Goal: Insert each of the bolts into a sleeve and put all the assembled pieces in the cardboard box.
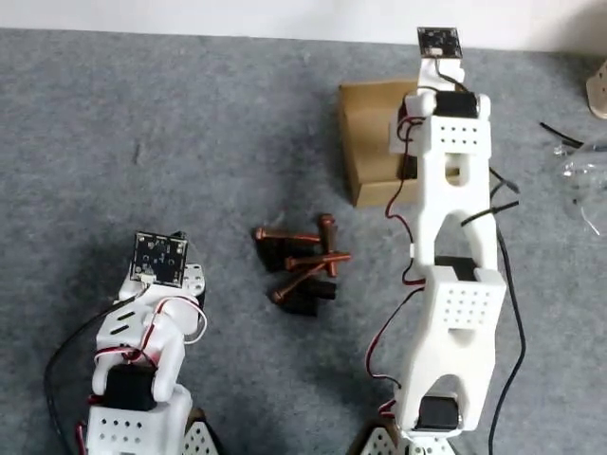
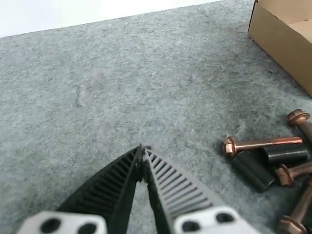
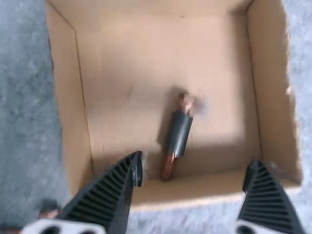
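Though right arm [image 1: 455, 171] covers cardboard box [image 1: 365, 123] overhead, wrist view, sleeved bolt [image 3: 178, 132] inside

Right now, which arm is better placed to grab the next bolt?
Left, probably: its shut jaws sit near the loose bolts and sleeves, while the right arm's open jaws hang over the box, farther away.

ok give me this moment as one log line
left gripper shut, empty | right gripper open above cardboard box | assembled piece in box | bolts and sleeves loose on table
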You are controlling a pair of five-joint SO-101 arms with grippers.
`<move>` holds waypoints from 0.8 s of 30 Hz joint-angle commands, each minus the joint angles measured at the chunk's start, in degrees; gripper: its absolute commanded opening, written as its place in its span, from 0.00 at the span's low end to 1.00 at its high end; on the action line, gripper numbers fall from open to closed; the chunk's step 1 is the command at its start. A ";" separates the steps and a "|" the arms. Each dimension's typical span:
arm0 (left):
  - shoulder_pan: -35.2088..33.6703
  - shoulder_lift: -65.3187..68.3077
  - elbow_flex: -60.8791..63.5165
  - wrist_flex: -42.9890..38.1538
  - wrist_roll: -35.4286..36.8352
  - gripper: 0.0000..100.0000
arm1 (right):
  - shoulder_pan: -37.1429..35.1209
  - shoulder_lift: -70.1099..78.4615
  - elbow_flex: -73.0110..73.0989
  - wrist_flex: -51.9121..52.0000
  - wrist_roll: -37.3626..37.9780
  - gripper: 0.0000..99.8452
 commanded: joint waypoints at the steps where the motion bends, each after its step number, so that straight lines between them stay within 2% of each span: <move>1: -0.75 -0.66 -0.31 -1.49 -0.26 0.01 | -2.77 -4.88 -5.23 7.60 -0.26 0.29; 4: -0.75 -0.66 -0.31 -1.49 -0.26 0.01 | -5.14 -5.93 -7.87 14.02 0.44 0.29; 7: -0.84 -0.66 -0.31 -1.49 -0.26 0.01 | -8.92 -6.81 -10.24 20.70 5.45 0.29; 11: -0.84 -0.66 -0.31 -1.49 -0.26 0.01 | -11.21 -10.95 -8.92 21.23 6.51 0.29; 17: -0.84 -0.66 -0.31 -1.49 -0.26 0.01 | -14.55 -22.64 2.77 21.14 6.68 0.29; 24: -0.92 -0.66 -0.57 -1.49 -0.26 0.01 | -24.75 -39.87 25.89 17.63 6.95 0.29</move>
